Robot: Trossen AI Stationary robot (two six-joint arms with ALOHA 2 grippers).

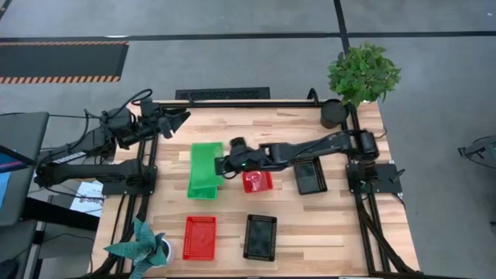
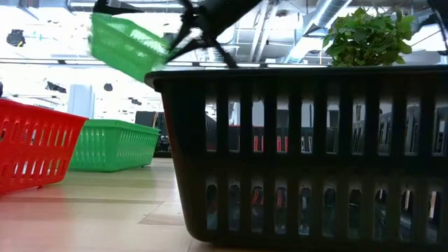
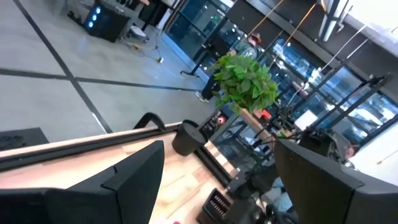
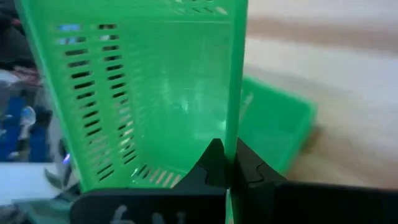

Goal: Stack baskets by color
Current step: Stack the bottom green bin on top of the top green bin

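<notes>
- Bench (image 1: 333, 232): red baskets (image 1: 199, 236) and black baskets (image 1: 260, 235) sit near the front; further red and black ones lie under the right arm, so sorting looks unfinished.
- Right tool (image 4: 227, 163) is clamped on a green basket (image 1: 206, 160), held above another green one (image 1: 201, 189).
- Left tool (image 1: 177, 122) waits at the back, fingers apart, empty.

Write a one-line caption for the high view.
Right gripper carries a green basket above another green basket.

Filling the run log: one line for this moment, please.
right gripper: shut on green basket, lifted over second green basket | left gripper: open, idle at table's back-left corner
</notes>
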